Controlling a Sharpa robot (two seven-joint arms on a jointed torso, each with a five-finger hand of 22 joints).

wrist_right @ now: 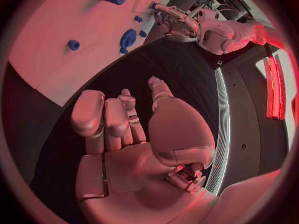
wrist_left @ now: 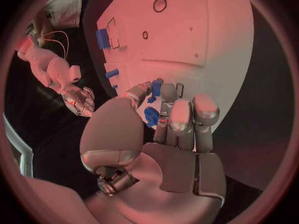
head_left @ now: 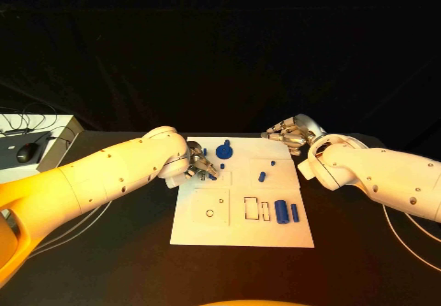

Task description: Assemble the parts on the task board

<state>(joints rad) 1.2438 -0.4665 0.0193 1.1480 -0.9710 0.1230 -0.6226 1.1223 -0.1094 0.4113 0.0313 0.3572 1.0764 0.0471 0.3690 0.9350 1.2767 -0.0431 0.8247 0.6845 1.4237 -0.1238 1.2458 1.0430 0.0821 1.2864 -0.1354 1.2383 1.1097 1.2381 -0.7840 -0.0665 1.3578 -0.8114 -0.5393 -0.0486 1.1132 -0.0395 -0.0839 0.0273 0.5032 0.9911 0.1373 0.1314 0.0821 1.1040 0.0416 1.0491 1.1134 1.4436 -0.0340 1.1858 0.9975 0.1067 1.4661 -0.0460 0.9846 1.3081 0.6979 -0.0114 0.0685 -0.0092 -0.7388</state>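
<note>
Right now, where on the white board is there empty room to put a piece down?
The near strip of the task board, below the square outline and blue cylinders, is bare. It is crowded at the far left corner, where the left hand sits among small blue parts.

a black counter takes up the lower half of the frame, and a black cloth backdrop hangs behind it across the top. at the left edge, around mid-height, sits a white box with a dark computer mouse on top and thin cables looping over it. a pale cable trails over the counter at the lower right.
</note>
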